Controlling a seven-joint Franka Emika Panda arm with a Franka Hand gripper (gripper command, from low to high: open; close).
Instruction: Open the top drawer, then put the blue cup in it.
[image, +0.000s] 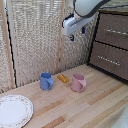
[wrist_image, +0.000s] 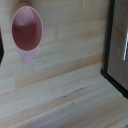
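Wooden floor (image: 95, 105): pale planks are seen under every object in both views.
Dresser (image: 113, 42): dark brown, placed at the exterior view's right, against a woven screen (image: 35, 40).
Top drawer (image: 114, 30): found shut, flush with the dresser front; its slim silver bar handle (image: 116, 32) is untouched.
Lower drawer (image: 109, 60): likewise found shut.
Blue cup (image: 46, 81): set upright on the floor, toward the exterior view's left, well apart from the dresser.
Pink mug (image: 78, 82): set upright near the blue cup; its open mouth is seen from above in the wrist view (wrist_image: 27, 29).
Orange block (image: 63, 78): laid flat between the two cups.
Plate (image: 14, 110): white, patterned rim, placed at the exterior view's lower left.
Gripper (image: 75, 36): held high above the floor, near the dresser; nothing is gripped, and the fingers are wide open.
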